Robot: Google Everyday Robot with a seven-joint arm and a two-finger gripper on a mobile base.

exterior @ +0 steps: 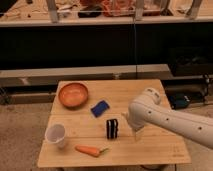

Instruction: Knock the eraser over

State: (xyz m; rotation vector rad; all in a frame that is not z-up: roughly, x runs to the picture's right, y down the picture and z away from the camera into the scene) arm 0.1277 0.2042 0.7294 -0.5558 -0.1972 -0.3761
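Here the eraser [112, 128] stands upright mid-table [165, 145], and the gripper [135, 131] hangs just to its right; its opening I cannot tell. A high sweep may pass over the eraser, and a hard one may fling it onto the carrot [89, 150].

Single cam view. Cam sits high on the near side of the wooden bench [165, 150], tilted down & facing fwd across it toward dark shelving [100, 21] in the bkgd. Mid-range: whole bench top fits in frame, w/ floor [20, 130] showing at left. White arm [172, 120] enters from the lower-right edge. Its pincer [136, 131] hangs just right of the striped eraser [112, 128], near frame centre.
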